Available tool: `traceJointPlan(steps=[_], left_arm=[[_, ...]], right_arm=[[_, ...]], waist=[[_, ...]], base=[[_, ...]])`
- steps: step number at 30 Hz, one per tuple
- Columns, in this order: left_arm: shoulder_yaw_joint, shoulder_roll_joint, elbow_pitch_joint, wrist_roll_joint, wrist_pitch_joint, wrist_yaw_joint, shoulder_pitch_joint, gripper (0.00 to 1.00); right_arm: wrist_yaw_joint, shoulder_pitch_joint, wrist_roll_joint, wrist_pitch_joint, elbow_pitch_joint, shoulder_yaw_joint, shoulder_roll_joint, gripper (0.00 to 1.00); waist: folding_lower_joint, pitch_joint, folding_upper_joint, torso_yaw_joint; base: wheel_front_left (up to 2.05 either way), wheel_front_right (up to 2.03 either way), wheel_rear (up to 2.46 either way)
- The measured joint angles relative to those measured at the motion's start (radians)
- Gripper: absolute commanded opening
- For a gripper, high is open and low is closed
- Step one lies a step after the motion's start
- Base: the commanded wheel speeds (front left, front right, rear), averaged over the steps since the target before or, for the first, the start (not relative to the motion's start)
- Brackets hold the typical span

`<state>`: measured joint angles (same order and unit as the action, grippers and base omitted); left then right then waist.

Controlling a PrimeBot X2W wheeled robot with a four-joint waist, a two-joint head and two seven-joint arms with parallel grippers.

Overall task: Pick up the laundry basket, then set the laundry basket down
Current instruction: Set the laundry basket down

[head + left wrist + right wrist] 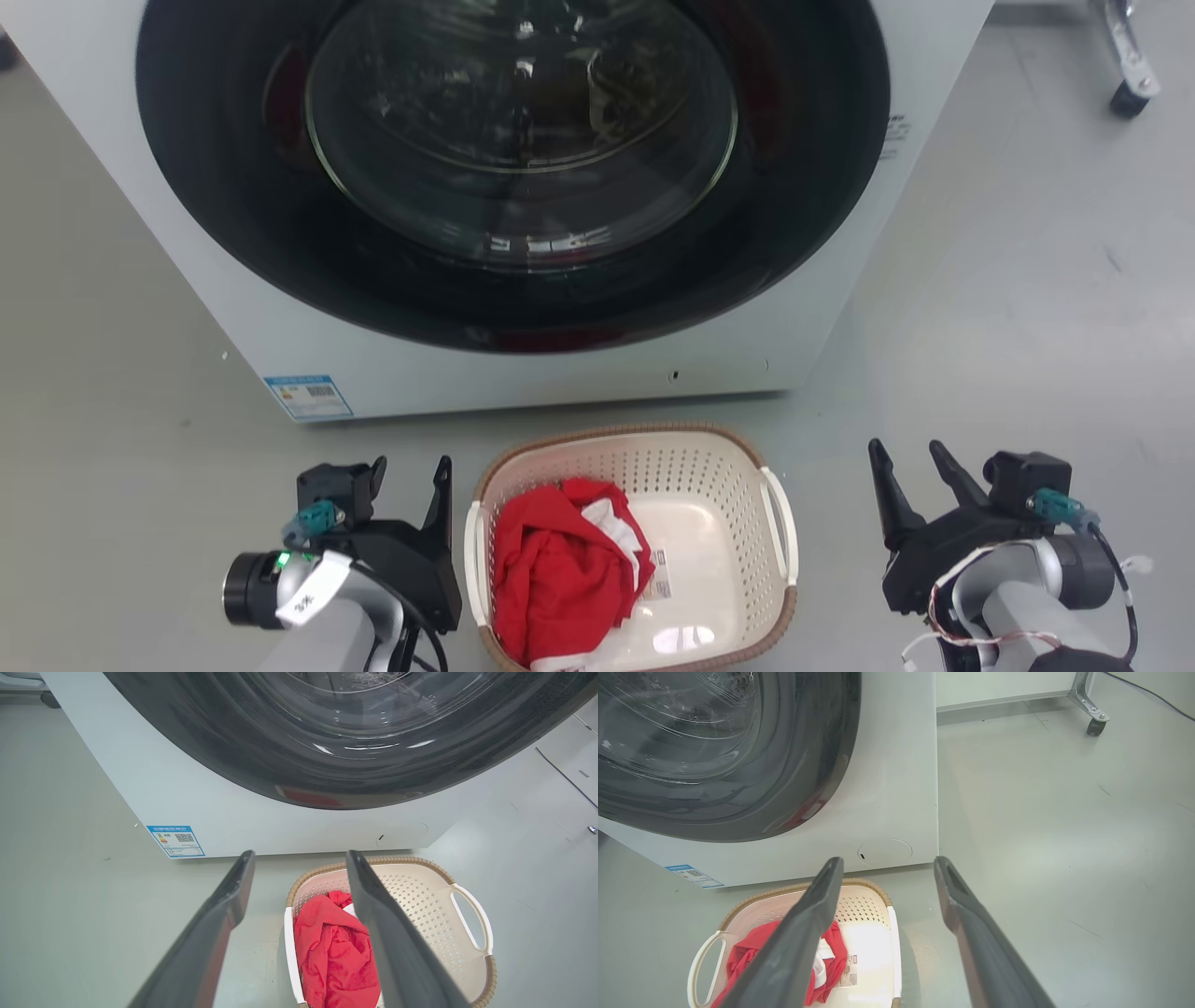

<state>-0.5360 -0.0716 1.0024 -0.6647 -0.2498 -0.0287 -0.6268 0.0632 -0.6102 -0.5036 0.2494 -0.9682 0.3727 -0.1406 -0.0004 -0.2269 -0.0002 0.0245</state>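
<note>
Now, lower left: left gripper (411,467), fingers spread, nothing between them, just beside the basket's left handle (471,551).
Bottom centre: laundry basket (635,435) sits upright on the grey floor (140,467), just below the white front of the washing machine (560,385); its near end is cut off by the frame's bottom edge.
Inside: red garment (560,569) heaped in the left half; small label (658,574) on the bare right half.
Lower right: right gripper (906,457), fingers spread and empty, standing farther from the right handle (780,532).
Step, as I judge it: approach before the lift; basket not yet held.
Doing it well: bring each gripper onto its own handle, close both together, raise level. The load sits left, so that side may sag.
Heading: mouth up, handles to frame left and right.
Long axis: seems to run left-right across the frame, along the machine's front; uncertain, near end unseen.
</note>
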Motion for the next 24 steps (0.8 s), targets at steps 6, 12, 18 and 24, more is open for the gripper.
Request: traceJointPlan(steps=[6, 12, 18, 24], left_arm=[[0.013, -0.031, -0.120, 0.048, 0.000, -0.034, 0.099, 1.00], [0.039, -0.063, -0.275, 0.091, 0.000, -0.060, 0.220, 1.00], [0.066, -0.072, -0.409, 0.130, 0.000, -0.079, 0.334, 1.00], [0.092, -0.083, -0.532, 0.179, 0.000, -0.090, 0.442, 1.00]], right_arm=[[-0.029, 0.090, 0.028, 0.000, 0.100, -0.007, -0.010, 1.00], [-0.060, 0.186, 0.074, 0.000, 0.224, -0.016, -0.021, 1.00], [-0.084, 0.279, 0.094, 0.000, 0.326, -0.027, -0.029, 1.00], [-0.109, 0.377, 0.122, 0.000, 0.428, -0.040, -0.044, 1.00]], waist=[[0.0001, 0.077, 0.0000, 0.001], [0.0002, 0.145, 0.0000, 0.006], [0.0002, 0.195, 0.0000, 0.010], [0.0002, 0.240, 0.0000, 0.007]], base=[[0.00, 0.00, 0.00], [0.00, 0.00, 0.00], [0.00, 0.00, 0.00], [0.00, 0.00, 0.00]])
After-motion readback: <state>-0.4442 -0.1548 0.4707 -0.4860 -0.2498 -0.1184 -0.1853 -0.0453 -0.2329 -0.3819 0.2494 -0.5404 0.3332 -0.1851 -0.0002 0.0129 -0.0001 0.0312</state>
